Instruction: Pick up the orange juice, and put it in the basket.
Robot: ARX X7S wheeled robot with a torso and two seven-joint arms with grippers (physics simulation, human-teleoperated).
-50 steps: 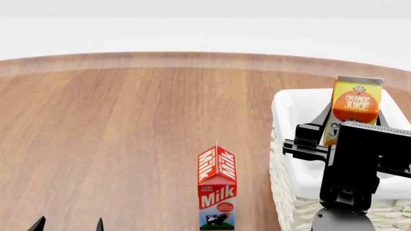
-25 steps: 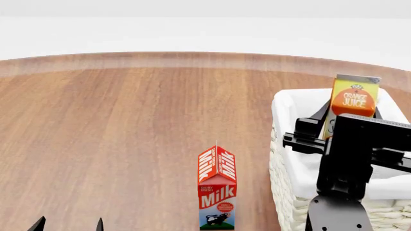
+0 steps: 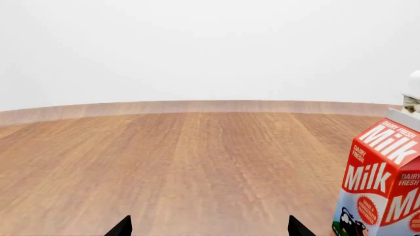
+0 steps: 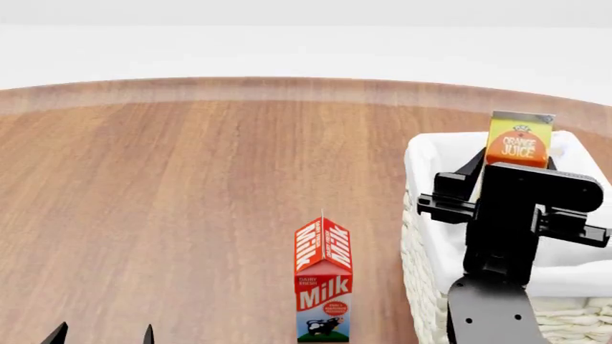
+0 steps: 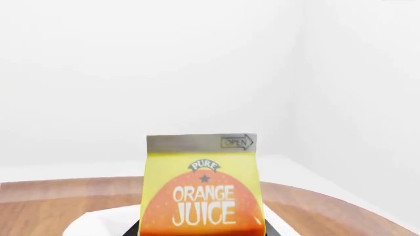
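Note:
The orange juice [image 4: 518,143] is a yellow carton with an orange circle. It stands upright over the inside of the basket [image 4: 428,154], a white woven basket with a cloth liner at the table's right. My right gripper [image 4: 512,170] is shut on the carton's lower part and hides it. In the right wrist view the orange juice [image 5: 202,191] fills the lower middle, with dark fingers [image 5: 135,231] at its sides and the white liner [image 5: 98,223] below. My left gripper [image 4: 103,335] stays open and empty near the table's front left; the left wrist view shows that gripper [image 3: 208,230] over bare wood.
A red-and-white milk carton [image 4: 323,287] stands upright on the wooden table [image 4: 191,201], just left of the basket and right of my left gripper. The left wrist view has the milk carton [image 3: 380,187] at one edge. The table's curved far edge meets a white wall.
My right gripper has carried the orange juice farther out and lower over the basket's inside. The carton looks smaller in the head view. The left arm and milk carton have not moved.

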